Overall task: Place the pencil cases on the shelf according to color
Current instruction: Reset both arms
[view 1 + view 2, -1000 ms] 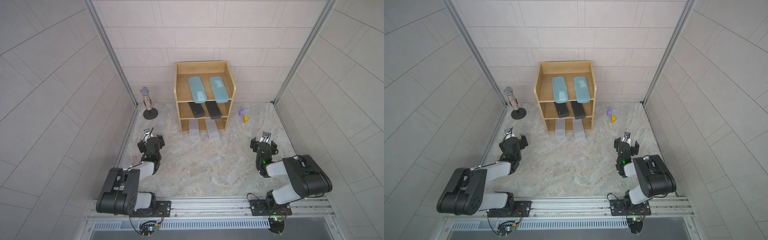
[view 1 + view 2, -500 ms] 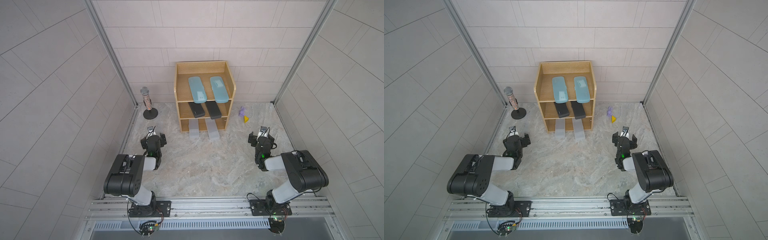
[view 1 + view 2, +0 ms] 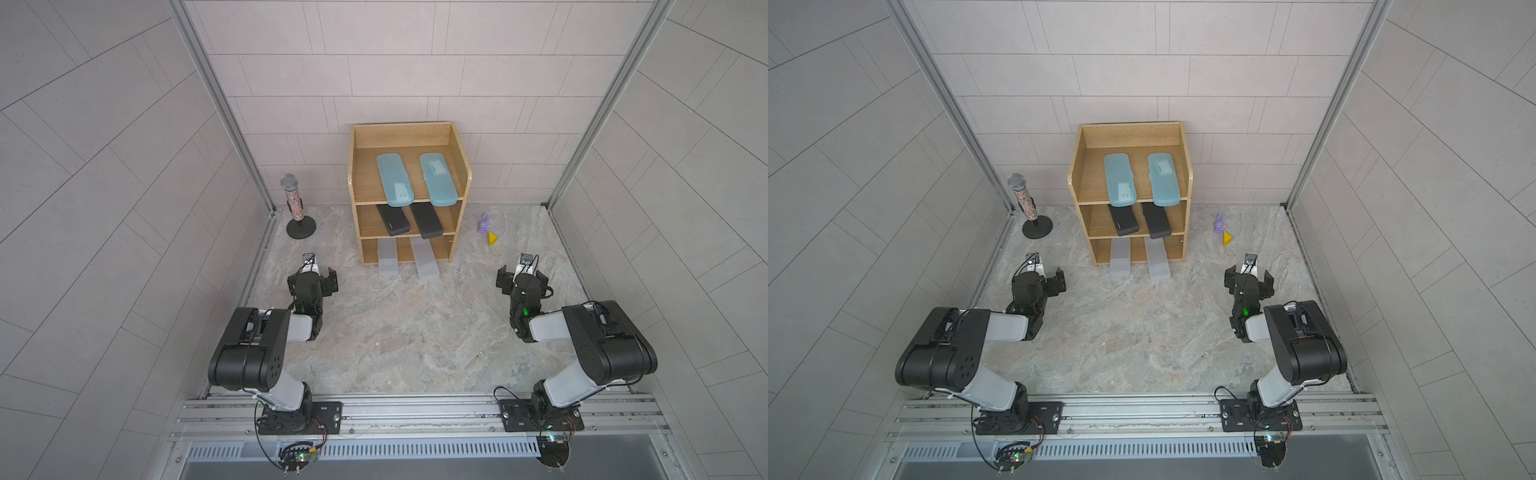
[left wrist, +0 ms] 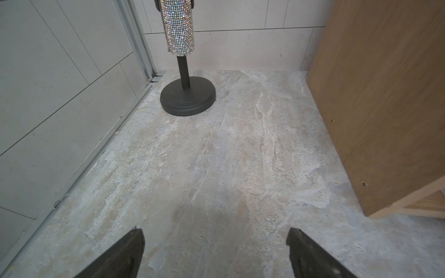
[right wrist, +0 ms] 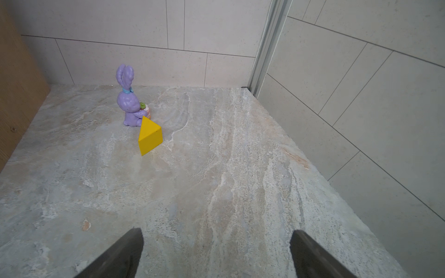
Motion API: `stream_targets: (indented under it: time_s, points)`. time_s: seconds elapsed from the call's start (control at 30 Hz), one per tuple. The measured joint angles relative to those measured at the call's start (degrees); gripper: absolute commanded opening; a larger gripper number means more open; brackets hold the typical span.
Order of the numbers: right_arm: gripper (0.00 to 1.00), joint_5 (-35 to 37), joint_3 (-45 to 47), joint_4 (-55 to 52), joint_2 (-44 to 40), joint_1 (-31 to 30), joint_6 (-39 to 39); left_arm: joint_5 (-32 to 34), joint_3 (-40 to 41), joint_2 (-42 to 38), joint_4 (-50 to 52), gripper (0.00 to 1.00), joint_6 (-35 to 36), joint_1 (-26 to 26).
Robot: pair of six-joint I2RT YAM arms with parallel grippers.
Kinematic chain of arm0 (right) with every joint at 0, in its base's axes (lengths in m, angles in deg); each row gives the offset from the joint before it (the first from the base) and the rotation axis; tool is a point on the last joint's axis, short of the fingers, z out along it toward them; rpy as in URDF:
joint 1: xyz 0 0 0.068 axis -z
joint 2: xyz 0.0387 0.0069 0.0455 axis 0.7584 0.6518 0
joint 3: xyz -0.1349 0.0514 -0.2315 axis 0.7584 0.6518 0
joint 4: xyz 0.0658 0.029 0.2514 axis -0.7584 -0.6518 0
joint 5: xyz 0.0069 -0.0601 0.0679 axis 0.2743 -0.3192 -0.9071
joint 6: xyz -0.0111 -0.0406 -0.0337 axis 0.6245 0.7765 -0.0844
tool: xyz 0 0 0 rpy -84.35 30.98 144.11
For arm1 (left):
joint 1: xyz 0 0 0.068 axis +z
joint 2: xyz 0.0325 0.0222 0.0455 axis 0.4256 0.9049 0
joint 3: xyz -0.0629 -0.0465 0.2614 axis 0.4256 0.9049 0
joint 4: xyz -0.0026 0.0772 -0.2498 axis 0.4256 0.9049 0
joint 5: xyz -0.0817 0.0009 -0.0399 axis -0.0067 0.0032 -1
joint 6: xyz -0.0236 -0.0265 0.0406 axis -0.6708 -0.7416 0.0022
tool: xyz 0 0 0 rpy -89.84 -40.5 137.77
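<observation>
The wooden shelf (image 3: 401, 135) stands against the back wall and shows in both top views. Two light-blue pencil cases (image 3: 395, 179) (image 3: 438, 178) lie on its top tier. Two black ones (image 3: 393, 220) (image 3: 427, 220) lie on the middle tier. Two frosted ones (image 3: 388, 263) (image 3: 425, 265) stick out of the bottom tier onto the floor. My left gripper (image 3: 312, 276) (image 4: 215, 240) is open and empty, low over the floor to the front left of the shelf. My right gripper (image 3: 521, 276) (image 5: 215, 240) is open and empty, to the front right.
A glittery microphone on a black round stand (image 3: 293, 199) (image 4: 179, 26) is left of the shelf, ahead of my left gripper. A purple rabbit figure (image 3: 483, 222) (image 5: 128, 101) and a yellow wedge (image 3: 492, 239) (image 5: 149, 137) are right of the shelf. Tiled walls close in both sides.
Both wrists have drifted slightly toward the shelf as the arms reached forward. Both grippers stay open. The pencil cases have not moved.
</observation>
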Motion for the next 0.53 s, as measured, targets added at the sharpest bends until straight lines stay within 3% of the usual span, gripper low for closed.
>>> stream_targets:
  time_s: [0.53]
  points:
    - [1.00, 0.0, 0.0, 0.0, 0.0, 0.0, 0.0, -1.2, -0.3, 0.3, 0.2, 1.00, 0.6, 0.0]
